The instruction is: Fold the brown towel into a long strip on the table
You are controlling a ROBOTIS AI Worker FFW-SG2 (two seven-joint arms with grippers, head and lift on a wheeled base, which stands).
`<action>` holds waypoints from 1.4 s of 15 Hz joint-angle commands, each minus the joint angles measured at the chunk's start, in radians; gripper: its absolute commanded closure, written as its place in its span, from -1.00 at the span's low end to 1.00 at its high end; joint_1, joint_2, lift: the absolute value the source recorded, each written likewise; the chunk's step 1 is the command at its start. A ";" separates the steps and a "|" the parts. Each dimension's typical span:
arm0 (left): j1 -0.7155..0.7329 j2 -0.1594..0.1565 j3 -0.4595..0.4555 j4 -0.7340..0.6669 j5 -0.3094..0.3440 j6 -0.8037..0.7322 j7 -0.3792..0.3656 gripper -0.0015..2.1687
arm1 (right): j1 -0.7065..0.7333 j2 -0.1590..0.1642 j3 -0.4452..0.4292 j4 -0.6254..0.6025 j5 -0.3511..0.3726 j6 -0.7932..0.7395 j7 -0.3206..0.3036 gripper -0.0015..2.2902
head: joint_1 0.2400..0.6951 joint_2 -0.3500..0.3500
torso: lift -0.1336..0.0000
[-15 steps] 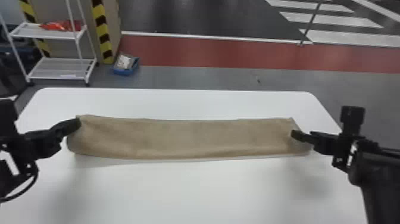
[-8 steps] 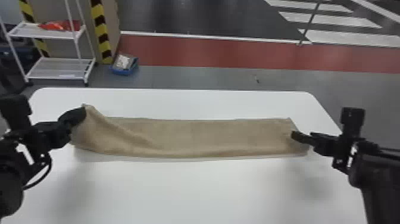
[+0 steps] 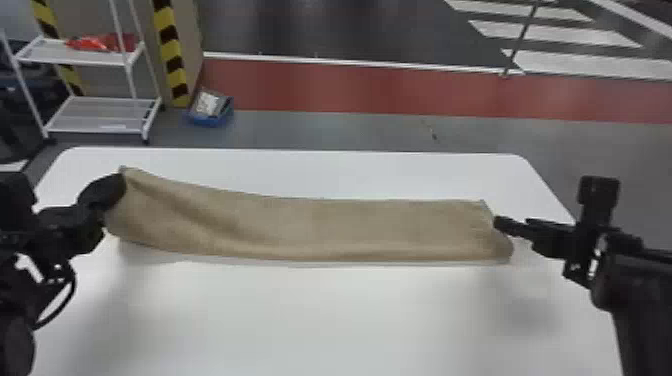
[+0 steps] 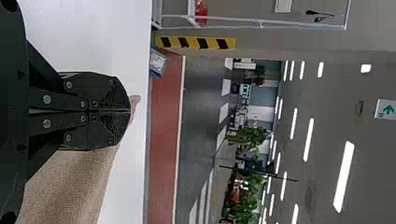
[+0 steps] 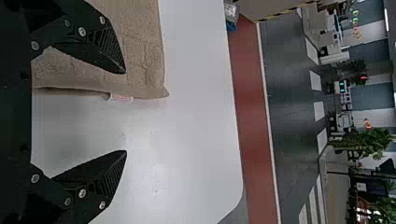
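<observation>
Towel point(image 3: 310, 227): stretching as a long brown strip across the white surface point(image 3: 340, 320); right end lying flat, left end rising off it with slanting creases.
Left gripper point(image 3: 120, 187): gripping the towel's left end, fingers clamping together on cloth, a small bit poking past the tips.
Right gripper point(image 3: 505, 226): hanging at the towel's right end, fingers standing wide apart, one over cloth, one over bare surface. Touching or not, can't tell.
Tag point(image 5: 120, 98): sticking out at the towel's edge, white with red marks.
Rack point(image 3: 90, 114): standing beyond the surface's far left corner, carrying a red bundle point(image 3: 100, 43).
Blue bin point(image 3: 209, 120): sitting near a striped post point(image 3: 171, 57).
</observation>
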 commanded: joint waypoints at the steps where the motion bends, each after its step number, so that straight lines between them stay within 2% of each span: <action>1: 0.033 0.004 0.018 -0.037 0.014 0.011 -0.013 0.25 | -0.008 0.001 0.010 0.000 0.006 0.005 -0.002 -0.72 | 1.00 -0.37 | -0.85; 4: 0.034 0.004 0.007 -0.039 0.013 0.020 -0.020 0.25 | -0.020 0.021 0.043 0.002 0.017 -0.001 -0.025 -0.72 | 1.00 -0.35 | -0.85; 6: 0.033 0.004 0.004 -0.039 0.011 0.020 -0.023 0.25 | -0.031 0.022 0.064 0.020 0.020 -0.001 -0.034 -0.57 | 1.00 -0.33 | -0.85; 12: 0.031 0.007 0.006 -0.039 0.013 0.023 -0.031 0.25 | -0.068 0.022 0.087 0.091 0.050 -0.022 -0.051 -0.56 | 1.00 -0.30 | -0.85; 13: 0.031 0.007 0.007 -0.039 0.013 0.023 -0.034 0.25 | -0.069 0.022 0.087 0.098 0.053 -0.029 -0.051 -0.53 | 1.00 -0.30 | -0.85; 14: 0.031 0.007 0.007 -0.037 0.013 0.023 -0.039 0.25 | -0.069 0.022 0.090 0.100 0.053 -0.032 -0.051 -0.35 | 1.00 -0.30 | -0.85; 17: 0.030 0.007 0.009 -0.037 0.013 0.027 -0.039 0.25 | -0.071 0.022 0.096 0.101 0.053 -0.044 -0.051 -0.27 | 1.00 -0.29 | -0.85; 18: 0.030 0.009 0.009 -0.037 0.013 0.027 -0.039 0.25 | -0.074 0.022 0.096 0.101 0.056 -0.044 -0.051 -0.11 | 1.00 -0.29 | -0.85; 21: 0.028 0.011 0.009 -0.037 0.014 0.027 -0.040 0.25 | -0.074 0.022 0.096 0.101 0.055 -0.041 -0.049 -0.10 | 1.00 -0.28 | -0.85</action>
